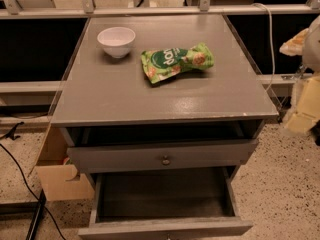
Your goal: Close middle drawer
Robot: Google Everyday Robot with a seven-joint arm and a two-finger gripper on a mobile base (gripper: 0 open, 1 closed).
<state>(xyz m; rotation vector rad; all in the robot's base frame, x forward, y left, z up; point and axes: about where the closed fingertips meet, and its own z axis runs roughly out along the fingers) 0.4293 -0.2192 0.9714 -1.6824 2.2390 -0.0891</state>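
Note:
The grey cabinet (165, 101) has two drawers showing. The middle drawer (162, 196) is pulled far out towards me; its empty inside shows, and its front panel (165, 229) lies at the bottom edge with the knob cut off. The drawer above it (162, 156), with a small brass knob (165, 160), is out a little. My gripper (304, 111) shows as a cream shape at the right edge, beside the cabinet's right side, higher than the upper drawer and apart from both drawers.
A white bowl (116, 40) and a green snack bag (177, 61) lie on the cabinet top. A cardboard box (55, 176) stands at the cabinet's lower left. Black cables (20, 176) run over the speckled floor. A white cable (270, 39) hangs at the right.

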